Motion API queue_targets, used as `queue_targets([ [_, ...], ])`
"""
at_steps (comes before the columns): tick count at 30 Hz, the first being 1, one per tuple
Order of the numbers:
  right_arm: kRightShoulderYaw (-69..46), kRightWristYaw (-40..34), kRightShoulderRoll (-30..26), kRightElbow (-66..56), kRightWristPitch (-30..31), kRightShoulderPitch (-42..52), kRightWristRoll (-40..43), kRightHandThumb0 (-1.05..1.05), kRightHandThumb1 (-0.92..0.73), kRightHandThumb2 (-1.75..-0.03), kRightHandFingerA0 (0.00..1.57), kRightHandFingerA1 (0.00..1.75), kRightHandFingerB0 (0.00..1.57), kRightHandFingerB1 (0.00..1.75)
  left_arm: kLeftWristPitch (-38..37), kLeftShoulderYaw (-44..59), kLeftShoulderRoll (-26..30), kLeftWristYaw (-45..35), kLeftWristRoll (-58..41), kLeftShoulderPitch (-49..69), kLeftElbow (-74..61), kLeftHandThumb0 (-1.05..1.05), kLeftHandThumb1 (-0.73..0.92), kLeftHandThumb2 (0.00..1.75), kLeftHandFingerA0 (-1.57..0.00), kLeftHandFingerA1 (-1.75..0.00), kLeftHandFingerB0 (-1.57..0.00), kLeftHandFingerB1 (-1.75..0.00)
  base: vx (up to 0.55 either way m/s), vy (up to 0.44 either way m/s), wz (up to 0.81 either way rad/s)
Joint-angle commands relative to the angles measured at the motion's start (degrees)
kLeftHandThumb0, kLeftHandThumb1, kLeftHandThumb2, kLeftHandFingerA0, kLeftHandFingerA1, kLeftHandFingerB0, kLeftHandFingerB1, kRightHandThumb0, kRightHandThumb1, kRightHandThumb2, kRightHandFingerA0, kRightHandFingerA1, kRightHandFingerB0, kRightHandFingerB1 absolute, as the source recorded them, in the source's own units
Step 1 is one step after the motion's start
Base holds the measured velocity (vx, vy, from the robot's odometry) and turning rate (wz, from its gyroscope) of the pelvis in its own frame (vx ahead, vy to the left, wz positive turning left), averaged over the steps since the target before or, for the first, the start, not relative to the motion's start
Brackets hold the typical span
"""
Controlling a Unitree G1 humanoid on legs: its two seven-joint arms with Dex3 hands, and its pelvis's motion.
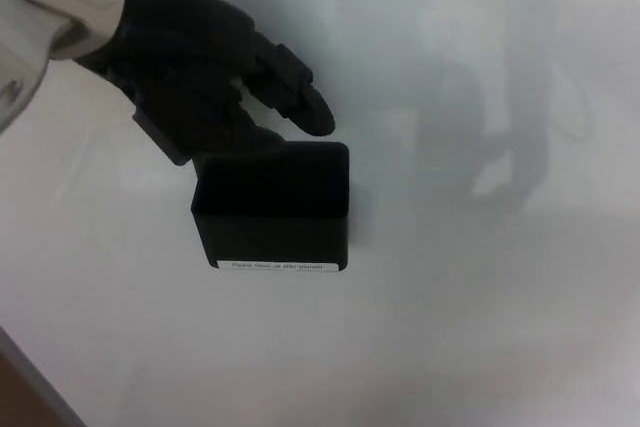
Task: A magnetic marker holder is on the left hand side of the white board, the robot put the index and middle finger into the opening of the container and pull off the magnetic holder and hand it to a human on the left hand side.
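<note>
Fingers: curled downward over the holder's top edge; whether they reach inside the opening cannot be told.
Left hand: black, entering from upper left, touching the holder's upper rim.
Magnetic marker holder: black box on the whiteboard, left of centre, a white label strip along its lower edge.
Whiteboard: pale surface carrying faint grey shadows at right.
</note>
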Motion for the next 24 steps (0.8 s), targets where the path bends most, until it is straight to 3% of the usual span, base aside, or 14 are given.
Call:
queue_targets([
  [1,-0.10,-0.50,-0.67,0.37,-1.22,0.10,0.68,-0.40,-0.59,-0.58,1.01,0.55,0.54,0.42,-1.24,-4.38,0.95,-7.62,6.58,-4.87,3.48,-0.90,0.82,1.16,-0.31,-0.51,-0.03,-0.18,0.00,0.000,0.00],
  [2,0.01,-0.63,-0.71,0.43,-1.34,0.11,0.51,-0.40,-0.59,-0.58,1.01,0.55,0.54,0.42,-0.76,-4.43,0.70,-8.09,6.47,-5.34,4.05,-0.90,0.82,1.16,-0.31,-0.51,-0.03,-0.18,0.00,0.000,0.00],
  [3,0.03,-0.65,-0.63,0.43,-1.33,0.09,0.52,-0.40,-0.59,-0.58,1.01,0.55,0.54,0.41,-0.67,-4.32,0.16,-8.84,5.95,-5.83,5.33,-0.91,0.82,1.16,-0.05,-0.27,-0.10,-0.17,0.00,0.000,0.00],
  [4,0.07,-0.70,-0.53,0.32,-1.21,0.10,0.53,-0.39,-0.59,-0.58,1.00,0.55,0.54,0.41,-0.40,-4.35,-0.66,-10.03,5.47,-6.66,7.28,-0.84,0.76,1.14,0.00,-0.26,-0.04,-0.20,0.00,0.000,0.00],
  [8,0.20,-0.73,-0.58,0.09,-1.17,0.26,0.49,-0.39,-0.59,-0.58,0.99,0.55,0.54,0.41,1.05,-5.06,-1.78,-12.03,5.59,-7.89,9.53,-0.86,0.76,1.14,-0.01,-0.22,-0.02,-0.17,0.00,0.000,0.00],
  [9,0.04,-0.36,-0.48,0.00,-1.25,0.33,0.88,-0.37,-0.59,-0.58,1.00,0.56,0.54,0.42,2.02,-5.78,-2.42,-13.17,5.76,-8.65,10.52,-0.86,0.76,1.14,-0.02,-0.31,-0.05,-0.18,0.00,0.000,0.00],
  [12,-0.08,-0.15,-0.58,-0.06,-1.28,0.38,1.11,-0.38,-0.60,-0.58,1.00,0.55,0.53,0.42,4.79,-7.29,-3.82,-15.19,6.52,-10.68,12.62,-0.88,0.73,1.11,-0.03,-0.23,-0.04,-0.15,0.00,0.000,0.00],
  [24,0.17,-0.70,-1.01,-0.06,-1.53,0.36,0.66,-0.39,-0.59,-0.58,1.00,0.55,0.55,0.41,11.42,-7.67,-10.26,-17.65,6.42,-16.07,17.36,-0.86,0.73,1.08,-0.02,-0.24,-0.07,-0.21,0.00,0.000,0.00],
])
